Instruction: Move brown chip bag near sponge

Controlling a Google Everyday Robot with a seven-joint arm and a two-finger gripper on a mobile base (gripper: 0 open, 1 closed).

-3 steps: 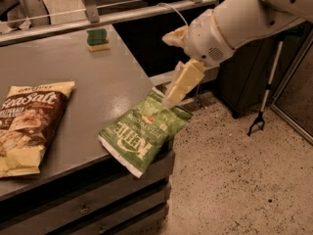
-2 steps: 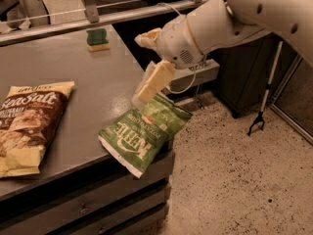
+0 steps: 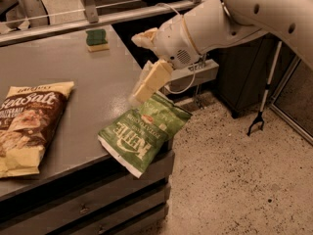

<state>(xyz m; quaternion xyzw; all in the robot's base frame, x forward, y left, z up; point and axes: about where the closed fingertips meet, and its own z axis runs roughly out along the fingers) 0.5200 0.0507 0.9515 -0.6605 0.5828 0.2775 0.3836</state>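
Observation:
The brown chip bag (image 3: pixel 27 124) lies flat at the table's left front, dark brown with cream ends and white "Sea Salt" lettering. The sponge (image 3: pixel 97 38), green on top with a pale base, sits at the far edge of the table near the rail. My gripper (image 3: pixel 142 65) hangs above the table's right edge, just over the top of the green Kettle bag. It is open and empty, with cream fingers (image 3: pixel 150 81) spread. It is well to the right of the brown bag and nearer than the sponge.
A green Kettle chip bag (image 3: pixel 142 130) lies at the table's front right corner, overhanging the edge. The grey table (image 3: pixel 88 87) has drawers below. A metal rail (image 3: pixel 73 21) runs behind it. A dark cabinet and a litter picker (image 3: pixel 261 106) stand on the right.
My arm and gripper have moved left, from beyond the table's right edge to above it, over the Kettle bag's top. The bags and sponge have not moved.

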